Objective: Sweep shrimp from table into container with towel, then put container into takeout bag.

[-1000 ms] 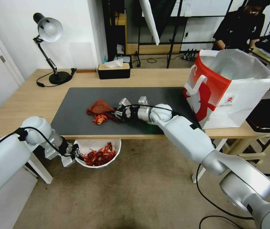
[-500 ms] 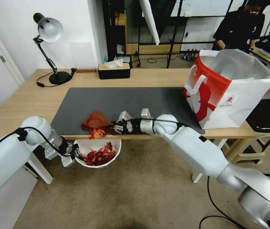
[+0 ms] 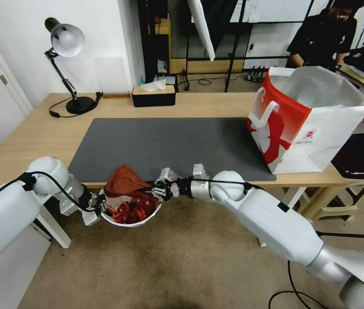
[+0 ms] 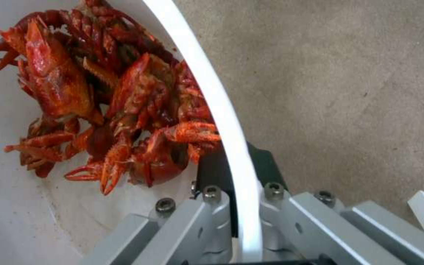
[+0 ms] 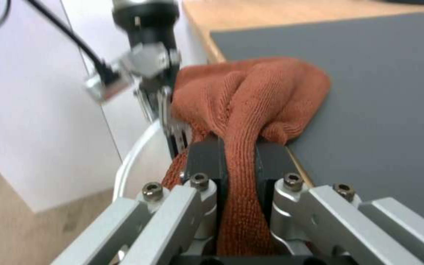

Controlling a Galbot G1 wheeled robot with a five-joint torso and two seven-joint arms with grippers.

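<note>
The container (image 3: 131, 216) hangs just below the near edge of the table (image 3: 31, 141), pinched at its rim by the left gripper (image 3: 98, 205), one finger inside the wall and one outside. The shrimp (image 3: 132, 210) lie heaped inside it (none is left on the dark mat (image 3: 169, 143)). Over the container's rim, the right gripper (image 3: 152, 191) is clamped on a bunched rust-coloured towel (image 3: 124, 183), which drapes across the table edge. The takeout bag (image 3: 310, 120) stands open well to the container's right.
</note>
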